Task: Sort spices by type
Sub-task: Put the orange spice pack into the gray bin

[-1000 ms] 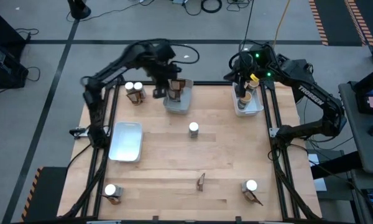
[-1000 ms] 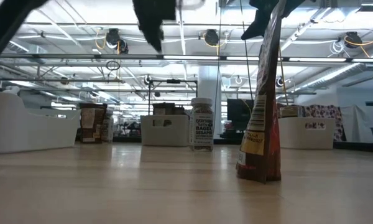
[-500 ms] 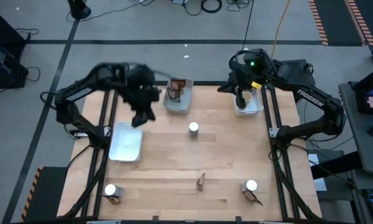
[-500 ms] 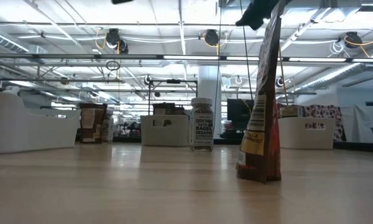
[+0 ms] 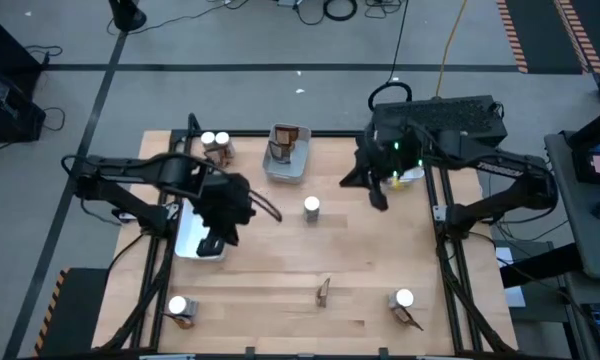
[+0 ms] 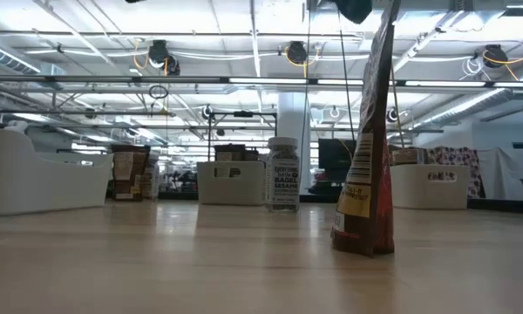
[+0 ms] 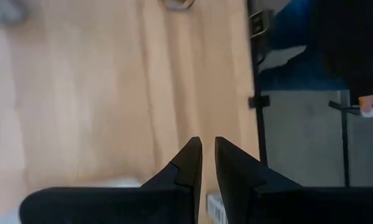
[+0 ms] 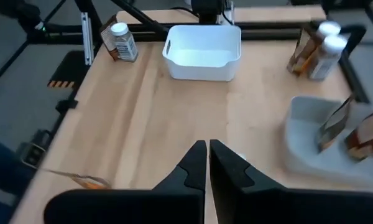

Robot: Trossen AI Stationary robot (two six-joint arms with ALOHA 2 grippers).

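A white-capped jar [image 5: 311,207] stands at the table's middle, and two more jars [image 5: 215,145] stand at the far left. Brown packets [image 5: 285,143] lean inside the grey tray [image 5: 285,168] at the far middle. One packet [image 5: 323,291] stands on its lower edge near the front, with a jar [image 5: 178,306] at the near left and a jar beside a packet [image 5: 405,300] at the near right. My left gripper [image 5: 218,240] hangs slightly open and empty over the white tray [image 5: 195,235]. My right gripper [image 5: 375,195] hangs shut and empty, right of the middle jar.
My right arm hides most of a white tray [image 5: 410,172] at the far right edge. Bare wood lies between the middle jar and the front row. In the low view the standing packet [image 6: 366,157] fills the foreground, with the jar [image 6: 283,174] behind it.
My left gripper has swung from the grey tray toward the table's left and near edges, ending above the white tray. My right gripper has left the far right tray and moved toward the table's middle and near side. Nothing on the table has moved.
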